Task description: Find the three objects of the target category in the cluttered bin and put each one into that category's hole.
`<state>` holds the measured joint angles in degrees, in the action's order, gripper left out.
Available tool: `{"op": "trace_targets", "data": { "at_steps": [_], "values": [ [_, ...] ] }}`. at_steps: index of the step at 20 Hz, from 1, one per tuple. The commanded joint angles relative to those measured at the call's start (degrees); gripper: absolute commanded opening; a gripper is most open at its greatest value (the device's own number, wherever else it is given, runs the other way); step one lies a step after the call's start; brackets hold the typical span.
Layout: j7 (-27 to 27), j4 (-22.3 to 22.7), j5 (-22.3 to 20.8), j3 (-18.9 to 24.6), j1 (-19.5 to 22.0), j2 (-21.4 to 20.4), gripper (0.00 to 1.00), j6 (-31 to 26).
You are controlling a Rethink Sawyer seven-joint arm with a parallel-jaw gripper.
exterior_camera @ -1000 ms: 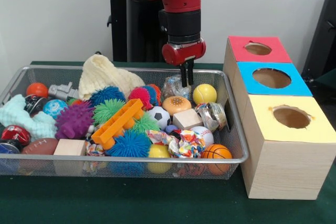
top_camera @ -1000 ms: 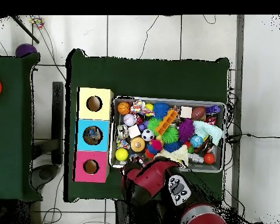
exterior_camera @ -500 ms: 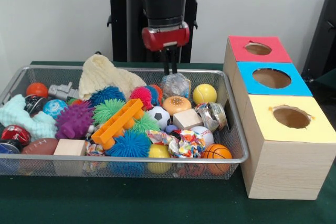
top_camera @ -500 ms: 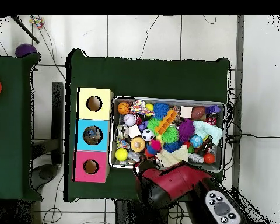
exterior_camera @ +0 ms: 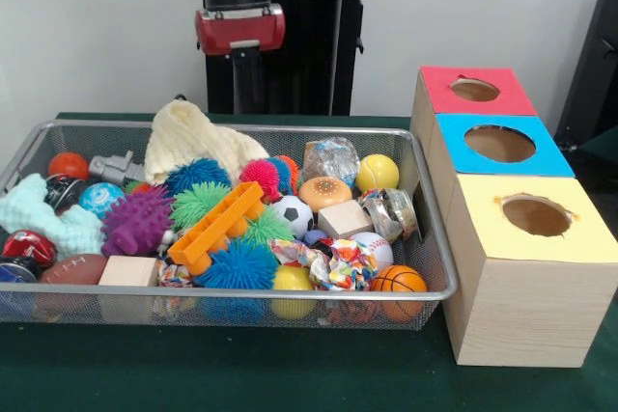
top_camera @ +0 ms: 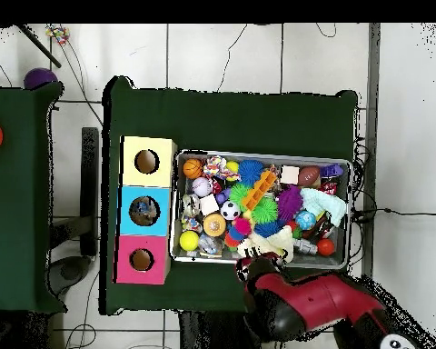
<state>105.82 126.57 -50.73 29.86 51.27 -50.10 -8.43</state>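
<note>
A wire mesh bin [exterior_camera: 290, 293] is heaped with toys: spiky balls, a yellow ball [exterior_camera: 377, 173], a soccer ball [exterior_camera: 293, 214], a small basketball [exterior_camera: 398, 280], wooden blocks [exterior_camera: 344, 219], an orange ladder piece [exterior_camera: 214, 226], a crumpled clear wrap [exterior_camera: 328, 156] and a cream knitted cloth [exterior_camera: 188, 142]. My gripper [exterior_camera: 241, 109] hangs above the bin's far rim, just over the cloth, shut and holding nothing. Beside the bin stand three boxes with holes: red [exterior_camera: 473, 91], blue [exterior_camera: 499, 144] and yellow [exterior_camera: 536, 215]. Overhead, the arm [top_camera: 299, 304] covers the gripper.
In the overhead view the bin [top_camera: 262, 154] lies next to the yellow [top_camera: 147, 162], blue [top_camera: 144, 211] and pink [top_camera: 142, 260] boxes on a green cloth; something small lies inside the blue hole. A second green table [top_camera: 17, 182] stands at the left.
The arm has risen from just above the clear wrap and swung left in the front view, to above the cream cloth. It carries nothing; the toys have not moved.
</note>
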Motion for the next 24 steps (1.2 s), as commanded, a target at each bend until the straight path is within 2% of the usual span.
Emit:
{"op": "trace_targets", "data": {
  "at_steps": [1,3,5,6,8,9,10,12,14,15,16,17,19,22,24],
  "values": [
    [-12.99,5.72,-4.27,11.27,9.63,-1.93,0.0,-4.37],
    [-11.14,4.88,-6.39,7.69,6.72,-0.95,0.0,-5.67],
    [-4.17,1.41,-12.96,-0.46,0.63,2.21,0.0,-2.93],
    [-1.63,0.81,-14.72,-2.65,-0.94,3.26,0.0,-0.63],
    [1.5,0.05,-16.23,-5.43,-3.35,4.61,0.0,1.88],
    [2.82,-1.16,-17.51,-7.24,-4.98,7.12,0.0,0.98],
    [5.31,-3.0,-19.49,-10.53,-7.33,9.82,0.0,1.2],
    [9.69,-5.42,-21.46,-19.09,-12.13,12.09,0.0,9.25],
    [10.33,-5.0,-21.1,-21.15,-11.9,14.16,0.0,9.34],
    [11.18,-5.7,-21.01,-25.14,-13.68,15.83,0.0,12.05],
    [12.23,-7.04,-19.62,-31.03,-17.26,17.71,0.0,15.99],
    [11.49,-8.79,-16.73,-38.24,-21.81,21.5,0.0,21.39],
    [6.95,-9.78,-8.19,-48.02,-26.81,30.3,0.0,31.76],
    [-0.22,-8.46,3.11,-55.17,-26.87,41.76,0.0,44.93],
    [-3.22,-8.78,5.19,-56.62,-24.3,45.06,0.0,48.2]
  ]
}}
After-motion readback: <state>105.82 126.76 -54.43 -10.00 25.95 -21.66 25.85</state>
